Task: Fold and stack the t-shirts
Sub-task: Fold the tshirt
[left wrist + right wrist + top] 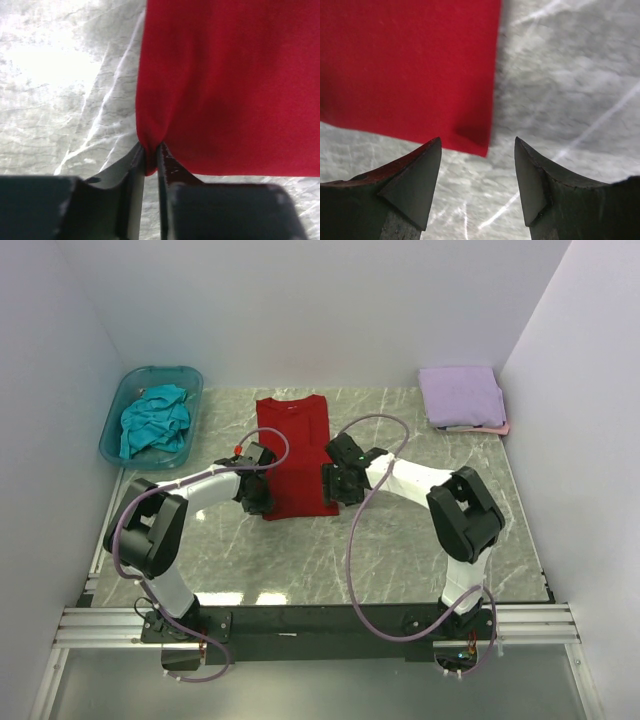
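The left gripper (151, 150) is clenched on the near-left corner of the deep red cloth t-shirt (293, 455); the right gripper (477, 142) is spread wide above its near-right corner.

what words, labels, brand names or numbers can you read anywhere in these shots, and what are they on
No text can be read in any view.
On the deep red cloth t-shirt: no print or legible tag.
On the folded lavender t-shirt and the crumpled teal t-shirt: nothing, both plain.
On the translucent blue-green plastic tub: no label shows.
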